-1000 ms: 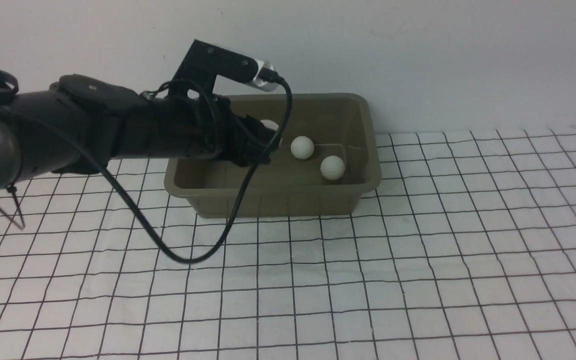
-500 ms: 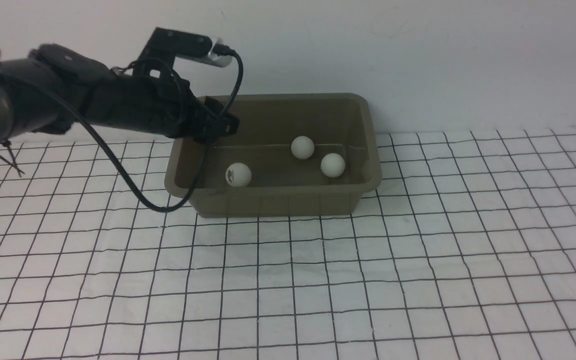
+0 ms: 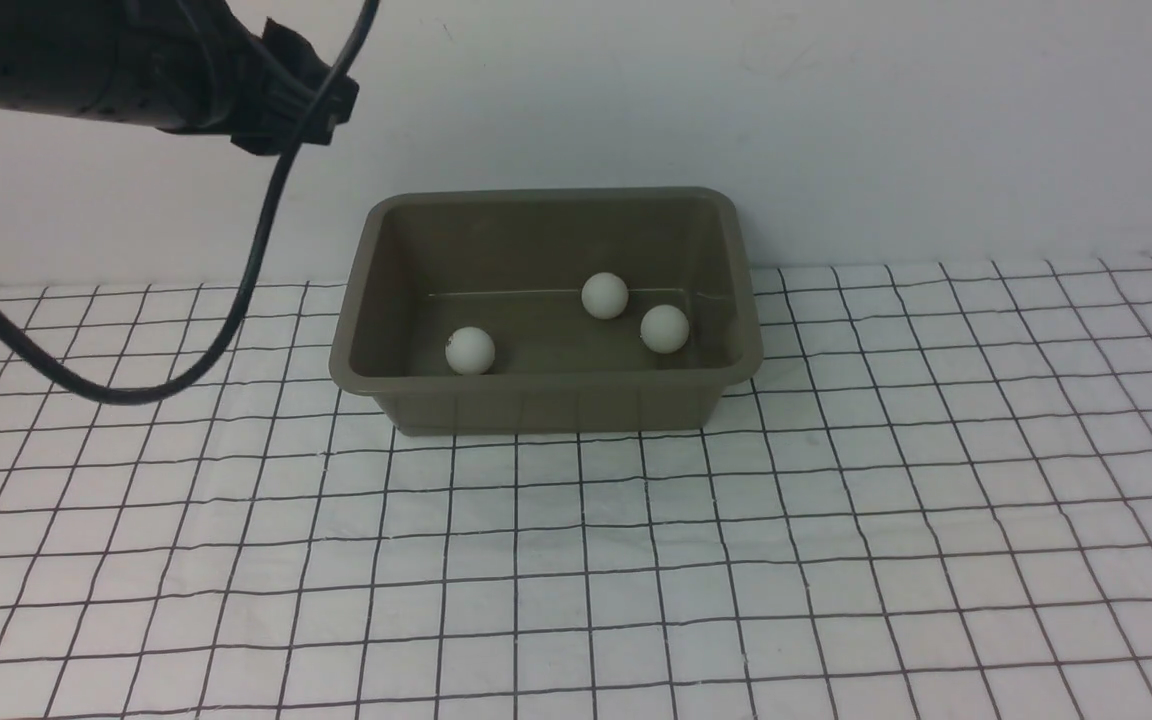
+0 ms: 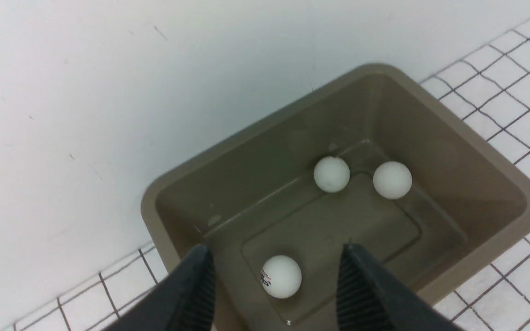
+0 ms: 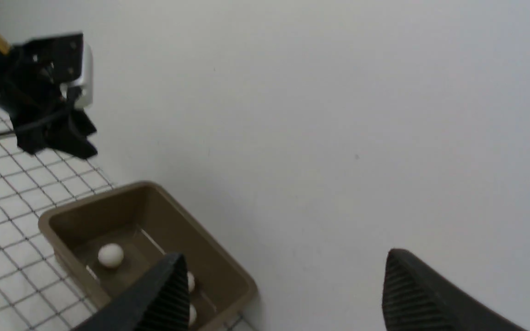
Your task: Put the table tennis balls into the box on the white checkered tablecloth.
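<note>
– Jaws?
– Black left gripper [image 4: 276, 250], black right gripper [image 5: 288, 255]: both wide apart, empty. Retreat smoothly, swinging looped black cable [image 3: 126, 396] clear.
– Beyond?
– White black-gridded cloth [image 3: 551, 600], bearing olive-brown plastic box [image 3: 546, 382]; inside, three small white balls [image 3: 470, 351]. Avoid nudging.

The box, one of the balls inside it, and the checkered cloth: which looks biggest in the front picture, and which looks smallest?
1. The checkered cloth, the largest, spreading out around the box.
2. The box, smaller than the cloth.
3. The ball nearest the box's left side, the smallest; all three balls look about the same size.
</note>
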You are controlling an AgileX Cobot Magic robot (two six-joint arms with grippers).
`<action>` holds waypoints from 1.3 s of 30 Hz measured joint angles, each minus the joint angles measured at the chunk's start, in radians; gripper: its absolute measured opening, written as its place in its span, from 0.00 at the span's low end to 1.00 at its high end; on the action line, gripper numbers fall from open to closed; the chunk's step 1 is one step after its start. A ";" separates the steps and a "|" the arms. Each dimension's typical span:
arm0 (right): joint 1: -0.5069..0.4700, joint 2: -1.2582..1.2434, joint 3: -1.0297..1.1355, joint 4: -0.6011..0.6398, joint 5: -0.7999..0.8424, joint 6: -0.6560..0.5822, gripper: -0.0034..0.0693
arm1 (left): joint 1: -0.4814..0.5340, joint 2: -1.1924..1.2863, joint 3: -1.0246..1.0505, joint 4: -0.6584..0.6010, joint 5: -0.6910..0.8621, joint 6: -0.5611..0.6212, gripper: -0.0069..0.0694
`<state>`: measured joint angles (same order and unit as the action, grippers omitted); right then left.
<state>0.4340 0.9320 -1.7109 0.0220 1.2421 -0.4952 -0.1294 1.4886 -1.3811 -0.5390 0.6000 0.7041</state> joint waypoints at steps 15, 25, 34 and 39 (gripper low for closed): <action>0.000 -0.603 1.093 -0.141 -0.603 0.213 0.68 | 0.000 -0.077 0.000 -0.006 0.100 -0.002 0.52; 0.000 -0.654 1.347 -0.210 -0.863 0.495 0.54 | 0.000 -0.077 0.000 -0.035 0.146 -0.001 0.52; 0.000 -0.654 1.452 -0.316 -0.887 0.760 0.50 | 0.000 -0.077 0.000 -0.053 0.151 0.005 0.52; 0.000 -0.654 1.467 -0.306 -0.871 0.781 0.50 | 0.000 -0.077 0.000 -0.053 0.153 0.005 0.52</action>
<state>0.4340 0.2778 -0.2438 -0.2837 0.3708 0.2854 -0.1294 1.4120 -1.3811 -0.5917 0.7529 0.7093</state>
